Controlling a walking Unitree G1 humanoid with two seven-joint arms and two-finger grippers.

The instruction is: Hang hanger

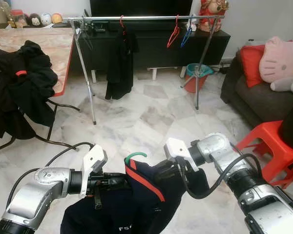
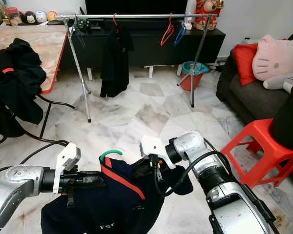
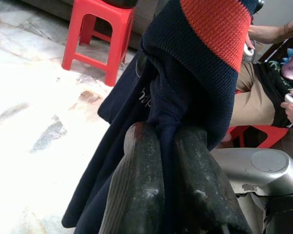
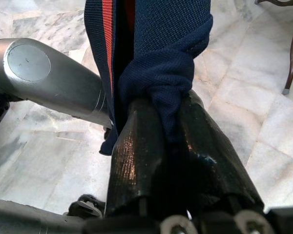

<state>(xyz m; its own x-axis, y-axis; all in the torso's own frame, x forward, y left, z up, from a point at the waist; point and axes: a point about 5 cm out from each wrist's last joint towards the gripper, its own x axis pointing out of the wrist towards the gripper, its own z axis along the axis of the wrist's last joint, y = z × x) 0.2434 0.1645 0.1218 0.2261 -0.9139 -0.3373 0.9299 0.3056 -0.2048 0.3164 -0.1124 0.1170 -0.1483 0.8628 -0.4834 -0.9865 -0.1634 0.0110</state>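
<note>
Two tools (image 1: pixel 118 181) (image 1: pixel 162 171), one navy garment (image 1: pixel 136 200)

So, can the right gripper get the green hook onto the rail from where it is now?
Probably not yet. The right gripper is shut on the navy shirt, like the left gripper, low near the robot. The rail is across open floor, so the way looks free, but it must walk closer.

Matt knit garment (image 1: pixel 136 195), apparently cloth

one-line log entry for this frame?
left end effector: shut on navy garment | right end effector: shut on navy garment | green hanger hook: exposed | rail: ahead
</note>
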